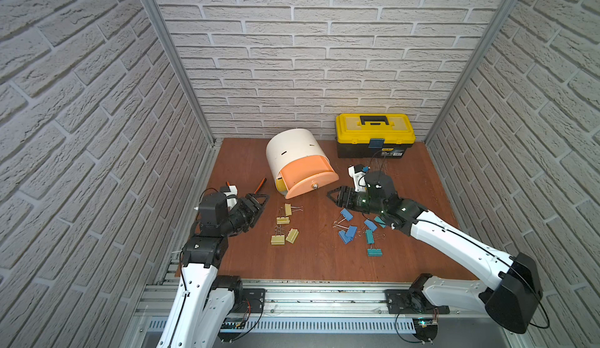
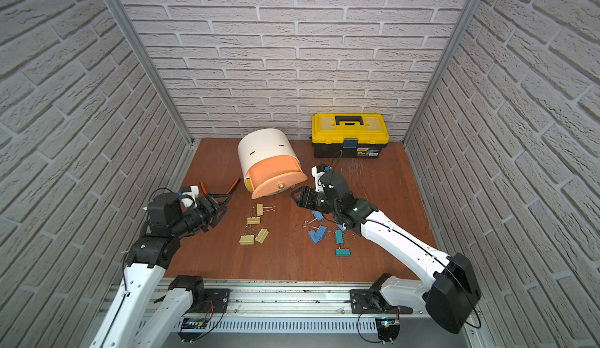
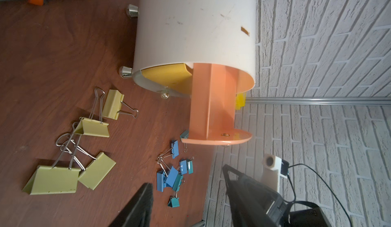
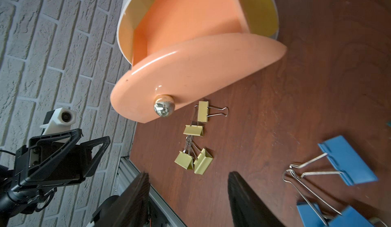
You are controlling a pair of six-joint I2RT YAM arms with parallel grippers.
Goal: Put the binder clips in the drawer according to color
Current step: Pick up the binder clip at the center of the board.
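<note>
Brown wooden tabletop (image 1: 311,265) under drawer cabinet (image 1: 292,151), toolbox (image 1: 375,135), binder clips (image 1: 284,229), pliers (image 1: 259,185).

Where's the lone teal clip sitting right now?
In both top views, the lone teal clip lies nearest the table's front edge, just in front of the blue-and-teal clip pile, under the right arm.

A: Even, soft light from above in both top views; the brick walls (image 1: 81,103) bow outward at the edges.

B: Right wrist view: glare on the silver knob (image 4: 164,108), blue clip (image 4: 349,160) smeared, near dark jaws out of focus.
</note>
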